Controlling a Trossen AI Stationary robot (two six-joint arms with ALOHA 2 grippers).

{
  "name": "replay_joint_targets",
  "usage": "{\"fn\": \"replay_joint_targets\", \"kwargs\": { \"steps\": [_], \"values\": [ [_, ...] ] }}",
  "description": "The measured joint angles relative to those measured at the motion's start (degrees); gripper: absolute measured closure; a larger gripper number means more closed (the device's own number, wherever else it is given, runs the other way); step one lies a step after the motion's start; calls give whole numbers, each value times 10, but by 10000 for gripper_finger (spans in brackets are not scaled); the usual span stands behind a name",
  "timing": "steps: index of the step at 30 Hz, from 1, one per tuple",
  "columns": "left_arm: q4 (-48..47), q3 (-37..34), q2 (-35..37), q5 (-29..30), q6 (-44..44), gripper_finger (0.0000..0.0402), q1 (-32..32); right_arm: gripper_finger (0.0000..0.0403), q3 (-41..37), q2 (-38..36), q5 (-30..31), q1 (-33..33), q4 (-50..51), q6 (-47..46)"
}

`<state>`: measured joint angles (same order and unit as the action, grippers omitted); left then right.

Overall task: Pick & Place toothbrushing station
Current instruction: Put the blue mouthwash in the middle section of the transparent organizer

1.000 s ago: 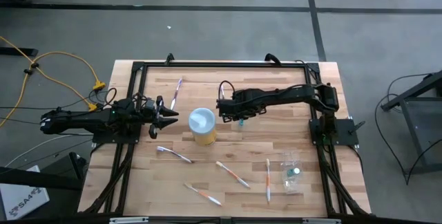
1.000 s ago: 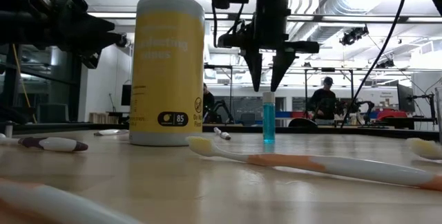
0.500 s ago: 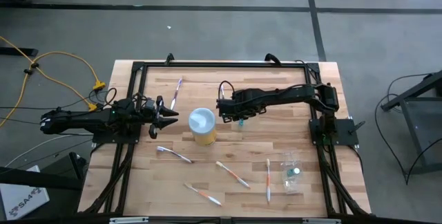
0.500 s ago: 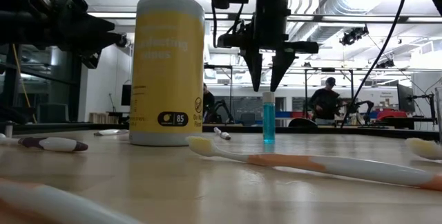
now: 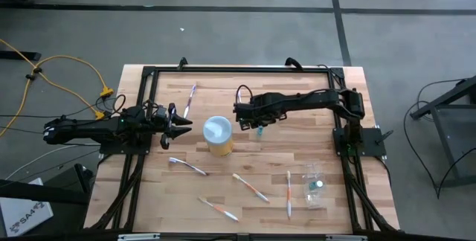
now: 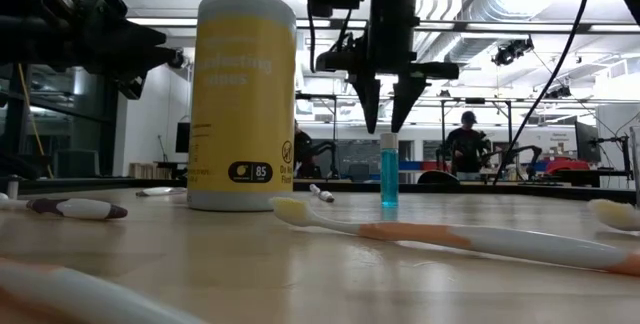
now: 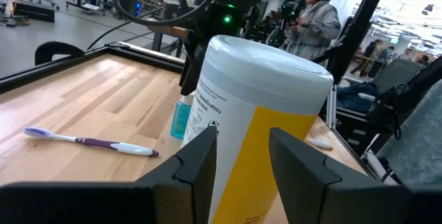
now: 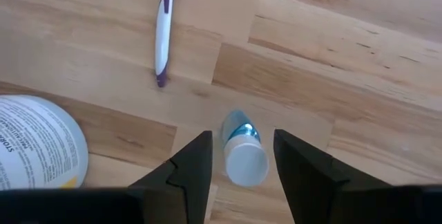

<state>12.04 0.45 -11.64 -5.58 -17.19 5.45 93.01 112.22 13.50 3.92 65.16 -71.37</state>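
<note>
Wooden table (image 5: 282,155) at frame centre carries six toothbrushes, one yellow canister (image 5: 218,135), one blue bottle (image 6: 388,170). Right gripper (image 6: 384,124) hovers open above the bottle; left gripper (image 5: 181,129) open.

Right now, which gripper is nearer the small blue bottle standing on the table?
Right. The right gripper hangs directly above the blue bottle, fingers open. The left gripper waits beyond the yellow wipes canister, farther off.
</note>
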Motion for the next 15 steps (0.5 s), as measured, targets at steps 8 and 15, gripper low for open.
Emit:
{"fn": "replay_joint_targets", "kwargs": {
  "steps": [8, 15],
  "values": [
    [0, 0, 0, 0, 0, 271, 0, 256, 0, 0, -27, 8, 0, 11],
    [0, 0, 0, 0, 0, 271, 0, 256, 0, 0, -25, 8, 0, 22]
  ]
}}
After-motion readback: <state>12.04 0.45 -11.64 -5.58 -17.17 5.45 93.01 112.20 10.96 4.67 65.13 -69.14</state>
